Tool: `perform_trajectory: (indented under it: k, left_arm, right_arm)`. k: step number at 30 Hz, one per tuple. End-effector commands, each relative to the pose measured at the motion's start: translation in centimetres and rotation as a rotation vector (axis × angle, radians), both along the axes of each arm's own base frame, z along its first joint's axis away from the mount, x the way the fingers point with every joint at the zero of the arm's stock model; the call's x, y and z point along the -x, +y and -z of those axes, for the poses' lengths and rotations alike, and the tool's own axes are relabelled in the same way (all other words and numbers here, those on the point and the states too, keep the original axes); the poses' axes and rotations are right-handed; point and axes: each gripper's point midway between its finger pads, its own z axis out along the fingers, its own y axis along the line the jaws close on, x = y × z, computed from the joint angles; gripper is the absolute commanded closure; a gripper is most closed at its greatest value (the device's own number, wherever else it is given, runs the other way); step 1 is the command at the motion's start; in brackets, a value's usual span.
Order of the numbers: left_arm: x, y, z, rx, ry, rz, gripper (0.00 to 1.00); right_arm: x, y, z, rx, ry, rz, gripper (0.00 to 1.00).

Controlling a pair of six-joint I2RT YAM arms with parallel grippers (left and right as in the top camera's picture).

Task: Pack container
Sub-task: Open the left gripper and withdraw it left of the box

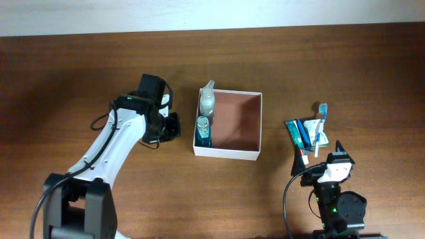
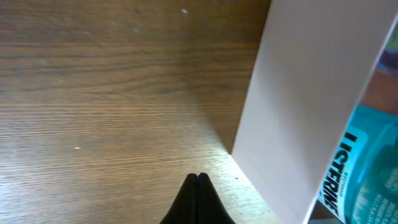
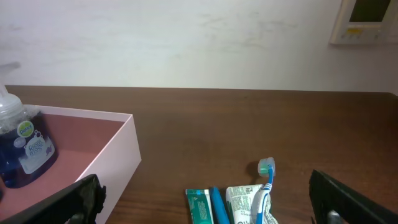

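Note:
The container (image 1: 252, 126) is a shallow square box with white walls and a reddish-brown inside, at the table's middle. Against its left wall stand a clear pump bottle (image 1: 207, 101) and a teal Listerine bottle (image 1: 203, 131). My left gripper (image 1: 174, 126) is shut and empty, just left of the container's left wall (image 2: 298, 106), fingertips (image 2: 198, 178) well above the table. My right gripper (image 3: 205, 199) is wide open and empty, near the front right, above the toothpaste tubes (image 3: 202, 205) and blue toothbrush (image 3: 266, 180). The container also shows in the right wrist view (image 3: 118, 149).
Toothpaste tubes (image 1: 299, 133) and a blue toothbrush (image 1: 321, 123) lie on the wooden table right of the container. A white wall runs along the table's far edge (image 1: 212, 26). A wall unit (image 3: 367, 22) hangs at the upper right.

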Motion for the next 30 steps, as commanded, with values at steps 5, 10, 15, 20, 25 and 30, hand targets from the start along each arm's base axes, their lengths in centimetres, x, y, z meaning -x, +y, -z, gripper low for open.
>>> perform_trajectory:
  k: [5, 10, 15, 20, 25, 30]
  left_arm:
    - [1.2, -3.3, 0.3, 0.068, 0.043, 0.064, 0.99]
    - [1.6, -4.9, 0.0, 0.101, 0.042, 0.102, 0.99]
    - [2.0, -5.5, 0.0, 0.119, 0.052, 0.112, 1.0]
    - [2.3, -6.2, -0.3, 0.167, 0.067, 0.121, 0.99]
    - [2.7, -7.0, -0.7, 0.218, 0.083, 0.131, 0.99]
    - [2.7, -7.0, -0.7, 0.222, 0.085, 0.132, 1.0]
  right_arm:
    - [0.0, -0.3, 0.2, 0.007, 0.001, 0.012, 0.02]
    - [0.0, -0.3, 0.2, 0.007, 0.002, 0.012, 0.02]
    - [0.0, -0.3, 0.2, 0.007, 0.001, 0.012, 0.02]
    - [0.0, -0.3, 0.2, 0.007, 0.002, 0.012, 0.02]
    - [0.0, -0.3, 0.2, 0.007, 0.001, 0.012, 0.02]
    - [0.0, -0.3, 0.2, 0.007, 0.001, 0.012, 0.02]
